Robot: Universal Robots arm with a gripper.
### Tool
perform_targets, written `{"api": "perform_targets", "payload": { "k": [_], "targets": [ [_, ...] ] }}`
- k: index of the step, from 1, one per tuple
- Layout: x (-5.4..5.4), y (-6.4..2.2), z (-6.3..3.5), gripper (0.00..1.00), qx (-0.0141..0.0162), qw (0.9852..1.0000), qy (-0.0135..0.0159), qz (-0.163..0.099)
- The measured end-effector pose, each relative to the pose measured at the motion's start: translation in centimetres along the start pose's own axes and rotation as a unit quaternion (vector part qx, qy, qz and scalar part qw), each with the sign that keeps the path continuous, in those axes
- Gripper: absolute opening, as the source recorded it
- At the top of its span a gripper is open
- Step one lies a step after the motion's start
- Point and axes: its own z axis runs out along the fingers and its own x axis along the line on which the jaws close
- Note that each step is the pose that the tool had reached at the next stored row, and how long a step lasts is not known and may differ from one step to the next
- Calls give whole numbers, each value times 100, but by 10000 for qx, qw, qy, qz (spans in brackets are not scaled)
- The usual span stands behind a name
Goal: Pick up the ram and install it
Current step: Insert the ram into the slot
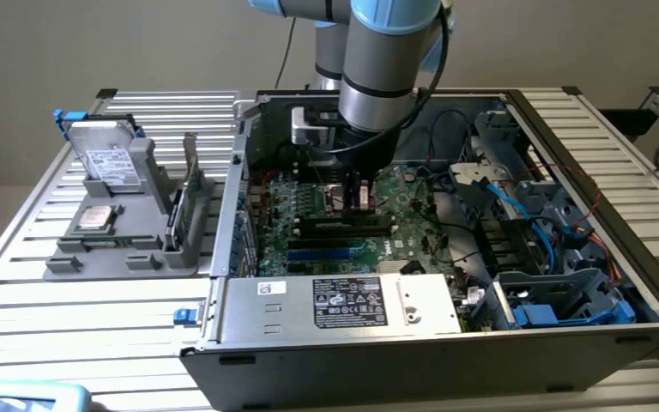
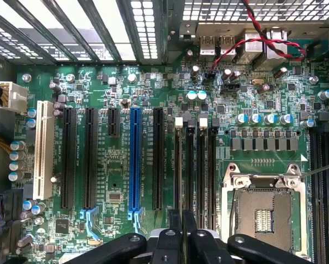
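The ram (image 2: 182,234) is seen edge-on as a thin dark strip clamped between the two fingertips of the end effector (image 2: 182,215) – the fingers are drawn almost together on it. It is held just above the motherboard (image 2: 120,82), in line with the four black memory slots (image 2: 201,165), though contact with a slot cannot be told. On one side of these slots the empty processor socket (image 2: 266,212) is set in its metal frame; on the other, black expansion slots (image 2: 90,157), a blue slot (image 2: 134,159) and a white slot (image 2: 42,148) are ranged. Red-and-black twisted wires (image 2: 266,34) are looped near the rear ports.

In the exterior view the arm (image 1: 381,69) is lowered into the open computer case (image 1: 421,360), behind the labelled power supply (image 1: 347,302). On the table (image 1: 66,326), at the exterior view's left, a grey holder (image 1: 135,245) is loaded with a hard drive (image 1: 110,163), a silver processor chip (image 1: 95,217) and an upright expansion card (image 1: 190,167) – all well apart from the end effector.
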Motion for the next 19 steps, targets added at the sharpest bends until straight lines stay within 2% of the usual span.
{"api": "perform_targets", "payload": {
  "k": [6, 12, 19],
  "targets": [
    [2, -3, 8, 13, -1, 10000, -1, 0],
    [1, -4, 20, 13, 0, 10000, -28, -2],
    [2, -4, 25, 13, 0, 10000, -34, -2]
  ]
}}
